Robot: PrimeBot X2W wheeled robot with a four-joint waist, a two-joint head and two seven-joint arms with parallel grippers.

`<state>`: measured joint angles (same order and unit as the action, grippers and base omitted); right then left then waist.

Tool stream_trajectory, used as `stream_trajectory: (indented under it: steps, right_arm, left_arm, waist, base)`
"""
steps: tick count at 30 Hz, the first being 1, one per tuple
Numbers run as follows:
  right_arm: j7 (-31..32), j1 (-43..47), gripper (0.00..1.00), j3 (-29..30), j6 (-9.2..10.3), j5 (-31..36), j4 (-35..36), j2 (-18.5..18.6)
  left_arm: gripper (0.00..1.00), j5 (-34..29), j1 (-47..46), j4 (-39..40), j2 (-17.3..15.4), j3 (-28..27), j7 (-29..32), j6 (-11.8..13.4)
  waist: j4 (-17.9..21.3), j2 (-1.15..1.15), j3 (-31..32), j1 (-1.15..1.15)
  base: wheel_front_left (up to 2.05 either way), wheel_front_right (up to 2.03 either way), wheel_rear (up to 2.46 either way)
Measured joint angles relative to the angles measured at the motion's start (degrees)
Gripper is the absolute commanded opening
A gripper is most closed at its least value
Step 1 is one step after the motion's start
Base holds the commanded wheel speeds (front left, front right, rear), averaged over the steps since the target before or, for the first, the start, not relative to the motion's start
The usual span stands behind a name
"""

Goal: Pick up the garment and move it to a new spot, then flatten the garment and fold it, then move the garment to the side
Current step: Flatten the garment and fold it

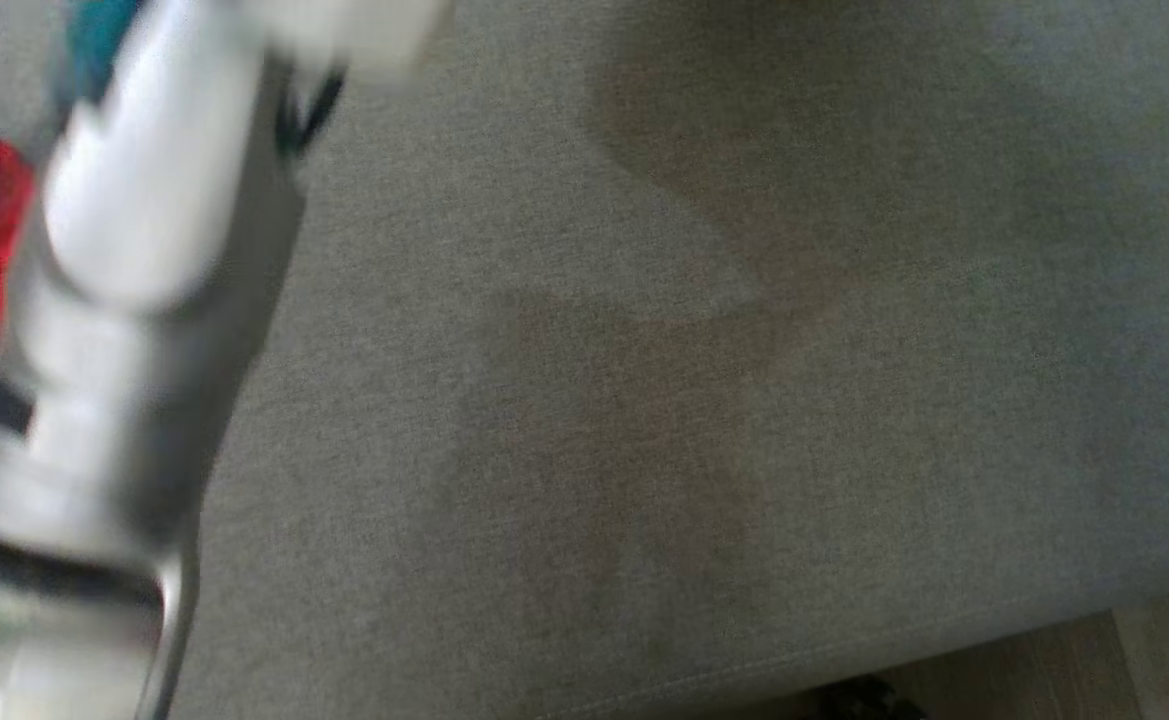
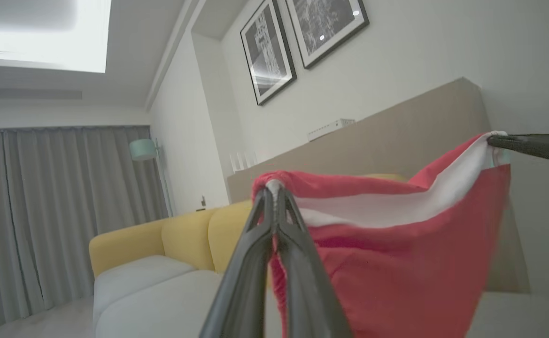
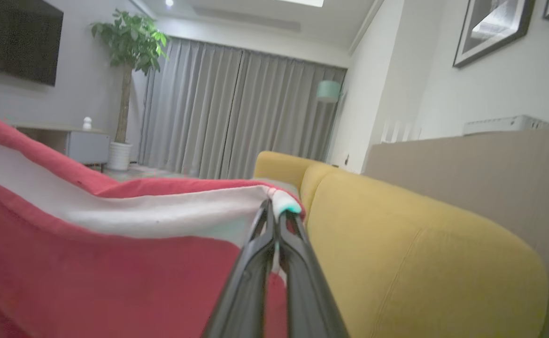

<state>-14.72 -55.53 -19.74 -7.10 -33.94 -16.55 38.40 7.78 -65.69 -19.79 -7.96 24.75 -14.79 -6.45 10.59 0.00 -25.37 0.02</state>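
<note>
- In the left wrist view, the left gripper rises from the bottom centre of the frame. Its two dark fingers are pressed together, pinching a bunched corner of the garment.
- The garment is red with a broad white band near its top edge. It hangs as a slack sheet across the centre and right of that frame, and its lower part runs off the bottom edge.
- At the right edge of that frame, dark fingertips reach in from the right and pinch the far corner of the white band.
- In the right wrist view, the right gripper rises from the bottom centre. Its fingers are closed tight on a white, pale-green-tipped corner of the cloth, and the red fabric spreads away to the left and lower left.
- A yellow sofa back fills the lower right of that frame, just beside the gripper.
- Grey curtains hang across the centre, and a potted plant stands at the upper left.
- The head view is blurred. A pale forearm slants down the left side, with a sliver of red cloth at the left edge behind it.
- A grey fabric surface covers the rest of that frame.
</note>
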Motion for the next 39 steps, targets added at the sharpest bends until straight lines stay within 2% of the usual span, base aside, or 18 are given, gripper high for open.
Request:
stream_trajectory:
  steps: [5,8,12,16,19,23,24,28,32,33,39]
  right_arm:
    - [0.01,17.57,0.00,3.13,0.00,0.97,5.22,-1.93]
    - [0.02,29.43,0.00,6.50,0.00,2.13,8.91,-3.81]
    - [0.03,46.34,0.00,11.95,-0.01,2.92,14.49,-5.87]
    - [0.08,60.96,0.00,15.53,-0.01,2.69,19.89,-6.81]
    - [1.27,65.01,0.00,17.24,-0.01,2.46,23.15,-6.64]
    - [4.77,60.34,0.00,17.45,0.00,1.41,23.77,-4.78]
    - [6.69,55.25,0.00,15.51,0.00,0.20,22.41,-3.52]
    - [9.90,43.18,0.00,11.55,-0.01,-1.54,17.01,-0.99]
    - [11.31,30.64,0.00,5.15,-0.01,-3.71,9.15,1.43]
    - [11.31,30.64,0.00,5.15,-0.01,-3.71,9.15,1.43]
    - [11.37,14.01,0.00,-4.98,0.00,-4.63,-2.23,1.98]
  left_arm:
    - [0.00,-1.23,20.95,8.49,-3.36,1.77,0.01,1.23]
    - [0.00,-0.57,35.54,11.05,-4.98,2.92,0.02,2.89]
    - [0.00,0.75,52.35,13.36,-6.46,5.44,0.03,3.77]
    - [0.00,1.98,62.25,17.04,-7.34,7.80,0.48,4.43]
    - [0.00,4.13,63.64,20.43,-7.43,8.32,1.72,4.31]
    - [0.00,8.03,59.70,21.06,-5.06,7.91,3.74,2.89]
    - [0.00,11.23,55.22,19.80,-2.26,7.22,4.21,1.81]
    - [0.00,15.01,43.61,13.94,1.43,6.49,4.88,0.55]
    - [0.00,18.53,35.29,6.60,3.10,4.93,6.15,0.24]
    - [0.00,18.53,35.29,6.60,3.10,4.93,6.15,0.24]
    - [0.00,19.96,27.92,-1.22,4.15,4.95,6.68,-0.14]
  waist:
    - [-0.65,0.00,0.45,-0.02]
    - [-1.45,0.00,1.90,-0.03]
    - [-2.89,0.00,4.21,-0.04]
    - [-4.52,0.00,6.56,-0.04]
    - [-5.84,0.01,7.74,-0.05]
    - [-7.54,0.00,7.67,-0.04]
    - [-8.24,0.00,6.85,-0.02]
    - [-9.56,0.00,4.17,-0.01]
    - [-10.62,0.00,0.90,-0.01]
    - [-10.62,0.00,0.90,-0.01]
    - [-12.03,0.00,-3.52,0.00]
  base:
    - [0.00,0.00,0.00]
    - [0.00,0.00,0.00]
    - [0.00,0.00,0.00]
    - [0.00,0.00,0.00]
    - [0.00,0.00,0.00]
    - [0.00,0.00,0.00]
    - [0.00,0.00,0.00]
    - [0.00,0.00,0.00]
    - [0.00,0.00,0.00]
    - [0.00,0.00,0.00]
    - [0.00,0.00,0.00]
